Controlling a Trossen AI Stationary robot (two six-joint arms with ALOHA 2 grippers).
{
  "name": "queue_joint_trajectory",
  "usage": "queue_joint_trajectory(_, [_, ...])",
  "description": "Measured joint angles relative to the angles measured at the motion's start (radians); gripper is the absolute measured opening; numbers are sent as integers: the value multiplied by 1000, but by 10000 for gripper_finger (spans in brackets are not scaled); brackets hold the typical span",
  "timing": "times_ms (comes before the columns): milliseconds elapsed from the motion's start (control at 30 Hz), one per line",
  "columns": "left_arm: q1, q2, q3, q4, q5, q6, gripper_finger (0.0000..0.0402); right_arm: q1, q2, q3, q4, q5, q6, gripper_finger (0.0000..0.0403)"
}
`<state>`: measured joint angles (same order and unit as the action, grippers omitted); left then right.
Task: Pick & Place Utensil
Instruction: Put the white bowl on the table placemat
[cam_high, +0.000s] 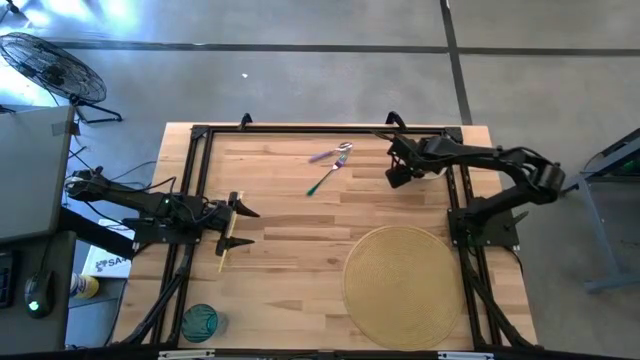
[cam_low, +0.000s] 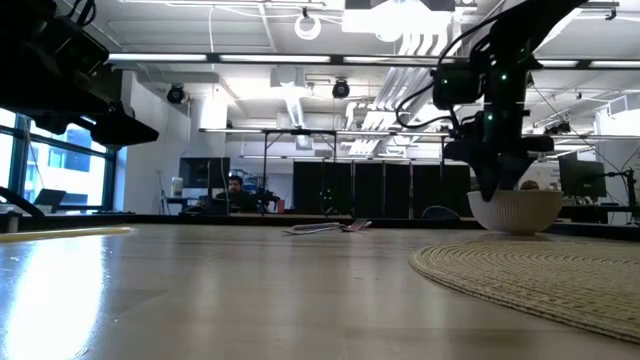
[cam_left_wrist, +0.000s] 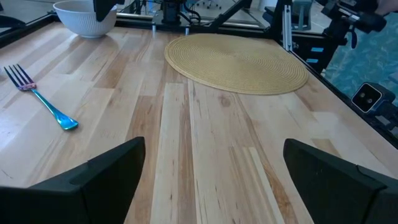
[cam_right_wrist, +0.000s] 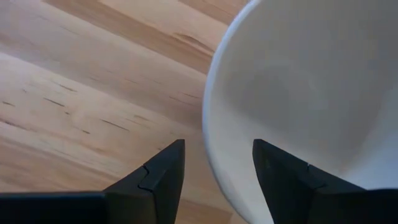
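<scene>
A fork with a teal handle (cam_high: 327, 178) (cam_left_wrist: 43, 99) lies flat on the wooden table, far from the near edge and about midway across. A purple-handled utensil (cam_high: 328, 154) lies just beyond it. My right gripper (cam_right_wrist: 217, 155) hangs open, pointing steeply down over a white bowl (cam_low: 515, 210) at the far right. One finger stands outside the bowl's rim (cam_right_wrist: 208, 124) and one inside, and no touch shows. In the high view the arm hides the bowl. My left gripper (cam_high: 248, 227) waits open at the table's left, above the wood.
A round woven placemat (cam_high: 402, 285) covers the near right of the table. A blue-green round object (cam_high: 199, 322) sits at the near left corner. A black frame (cam_high: 300, 129) runs along the table's far and side edges. Bare wood lies between the utensils and the mat.
</scene>
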<state>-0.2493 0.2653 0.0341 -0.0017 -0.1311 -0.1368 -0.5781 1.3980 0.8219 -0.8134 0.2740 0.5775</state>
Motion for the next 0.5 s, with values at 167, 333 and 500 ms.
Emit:
queue_joint_trajectory(167, [0, 0, 0, 0, 0, 0, 378, 0, 16, 0, 16, 2, -1, 148])
queue_joint_trajectory(333, [0, 0, 0, 0, 0, 0, 378, 0, 22, 0, 15, 4, -1, 109])
queue_joint_trajectory(500, [0, 0, 0, 0, 0, 0, 378, 0, 22, 0, 14, 6, -1, 73])
